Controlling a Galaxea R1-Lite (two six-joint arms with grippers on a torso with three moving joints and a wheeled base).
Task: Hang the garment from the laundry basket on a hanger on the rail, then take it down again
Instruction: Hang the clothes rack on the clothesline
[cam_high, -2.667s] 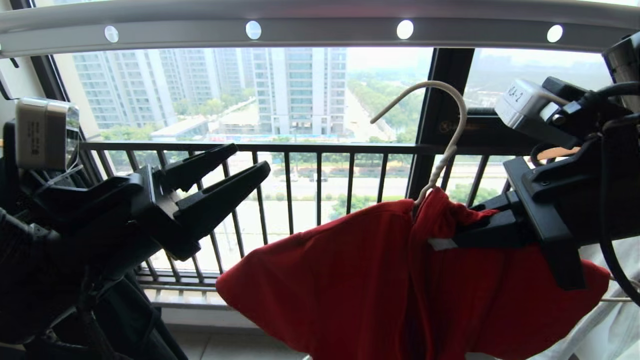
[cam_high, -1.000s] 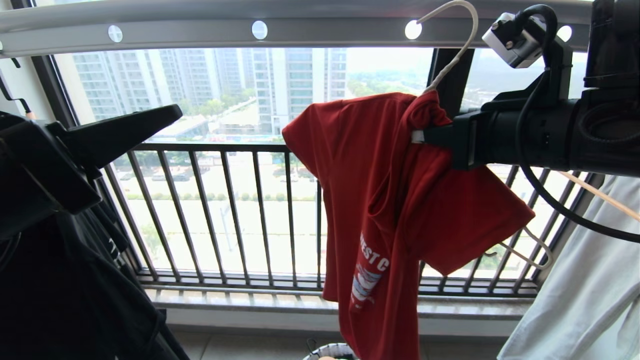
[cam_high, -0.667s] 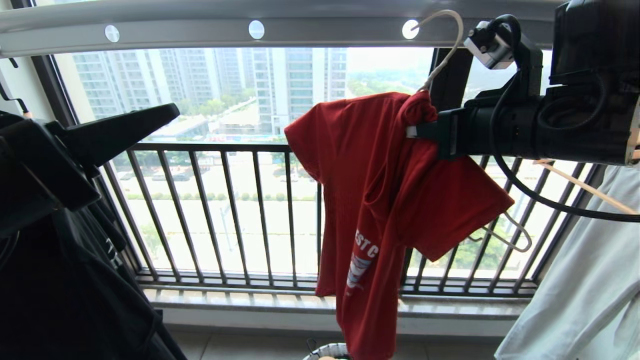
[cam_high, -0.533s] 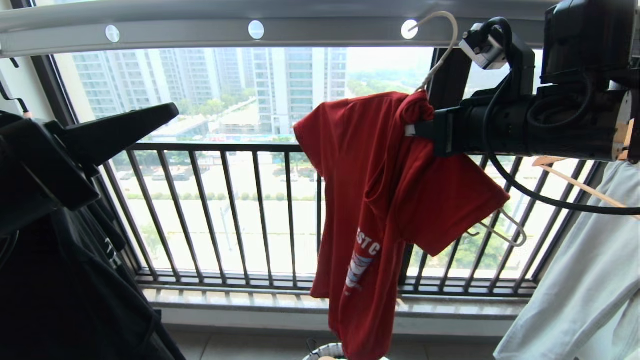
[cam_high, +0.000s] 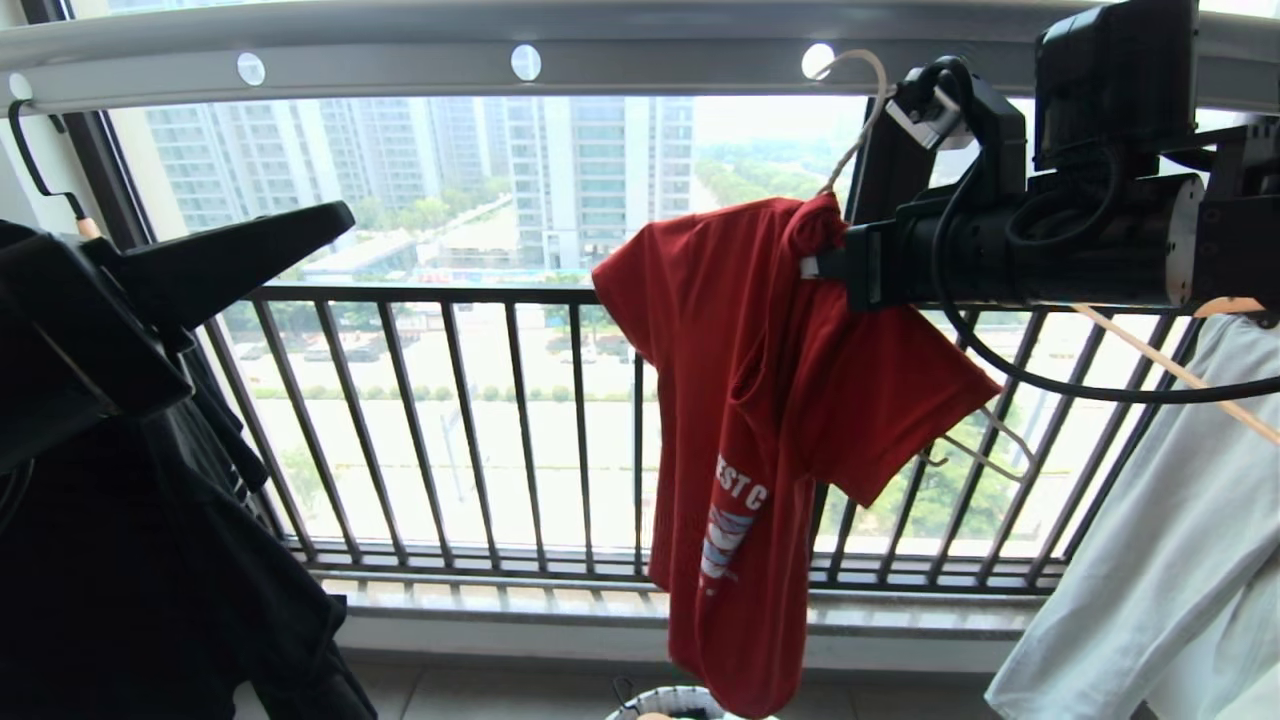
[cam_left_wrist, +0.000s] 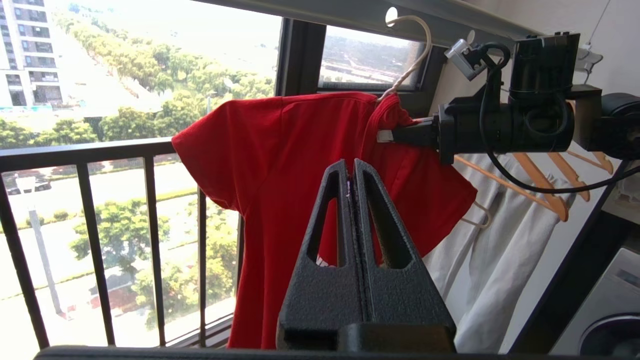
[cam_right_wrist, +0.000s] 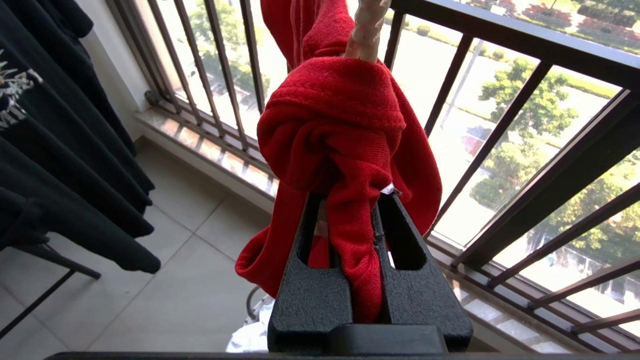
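We are reaching in from the right with our right gripper (cam_high: 815, 262), and its fingers (cam_right_wrist: 407, 280) are squeezing together on the bunched collar of the red T-shirt (cam_high: 740, 420), with the fabric packed between them. The T-shirt is hanging on the cream wire hanger (cam_high: 855, 110), whose long hook is rising from the collar up to the grey rail (cam_high: 620, 55) with its row of round white holes; the tip of the hook is lying at one of those holes, though we cannot tell whether it is sitting in it or only in front of it. The shirt is drooping unevenly, with its printed chest hanging low in front of the black railing (cam_high: 480, 420) and one sleeve sticking out to the right, where a bare upturned end of the hanger is poking out below it. Our left gripper (cam_left_wrist: 354, 170) is waiting well apart at the left, fingers pressed together and holding nothing, pointing toward the shirt. Only the rim of the laundry basket (cam_high: 670, 700) is showing on the floor beneath the shirt's hem. A black garment (cam_high: 150, 560) is hanging at the left, and a pale grey garment (cam_high: 1160, 560) on a wooden hanger (cam_high: 1170, 370) is hanging at the right.
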